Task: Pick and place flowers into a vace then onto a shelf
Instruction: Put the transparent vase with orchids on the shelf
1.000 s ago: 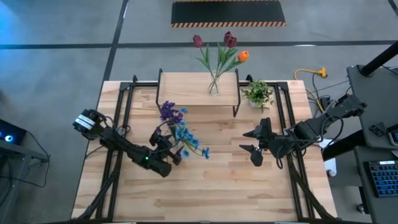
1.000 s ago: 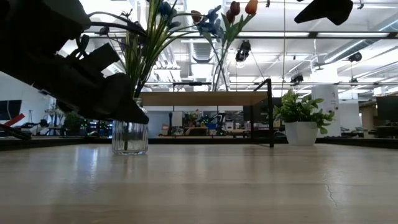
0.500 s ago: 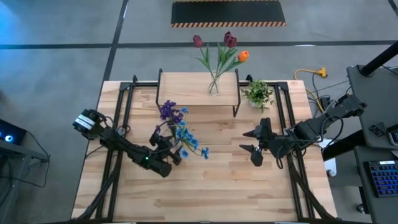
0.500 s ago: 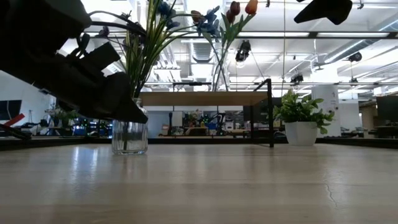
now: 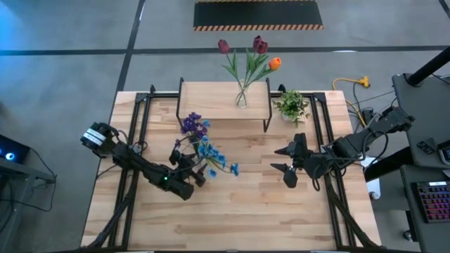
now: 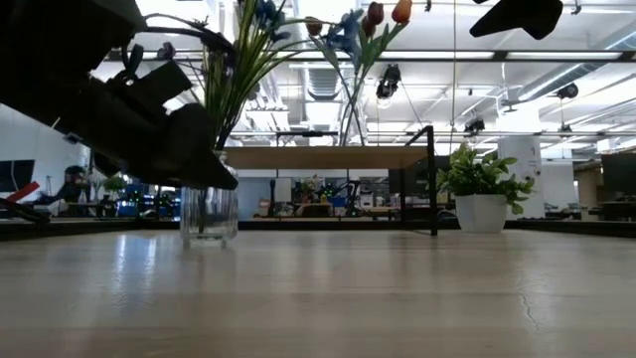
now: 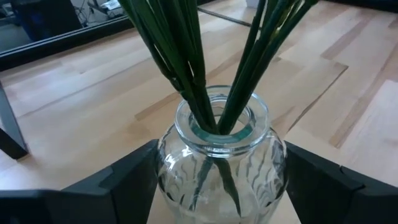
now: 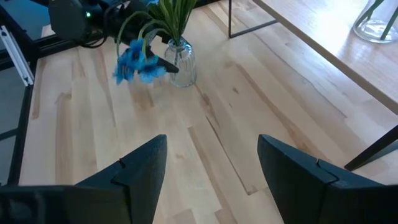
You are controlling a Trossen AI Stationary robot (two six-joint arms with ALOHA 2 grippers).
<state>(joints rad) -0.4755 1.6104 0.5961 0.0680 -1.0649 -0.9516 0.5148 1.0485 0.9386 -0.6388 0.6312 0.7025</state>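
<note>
So here we've got the left gripper (image 5: 196, 176) down at the left-middle of the table (image 5: 232, 218), with its two fingers on either side of a clear glass vase (image 7: 216, 165). In the left wrist view the dark fingers sit right against the vase's walls on both sides, so we'd call that clamped on the vase. In the low view the vase base (image 6: 209, 217) looks like it's at or barely above the tabletop; we can't tell for sure if it's touching.

That vase holds a bunch of green stems fanning out of its neck, topped by the purple cluster (image 5: 191, 124) and the small blue blooms (image 5: 213, 158). From above the blooms lean toward the middle of the table, away from the arm. The right wrist view catches them too, blue blooms (image 8: 135, 61) drooping beside the vase (image 8: 181, 61).

The shelf (image 5: 223, 100) stands at the far edge of the table, and a second glass vase (image 5: 241, 98) is already on its wooden top, toward the right end. It carries the dark red tulips (image 5: 259, 45) and the orange bud (image 5: 275, 62), leaning out past the table's back edge. A small leafy potted plant (image 5: 292, 105) sits on the table just right of the shelf.

The right gripper (image 5: 283, 161) hangs over the right-middle of the table, well apart from everything, fingers partly open and holding nothing.
</note>
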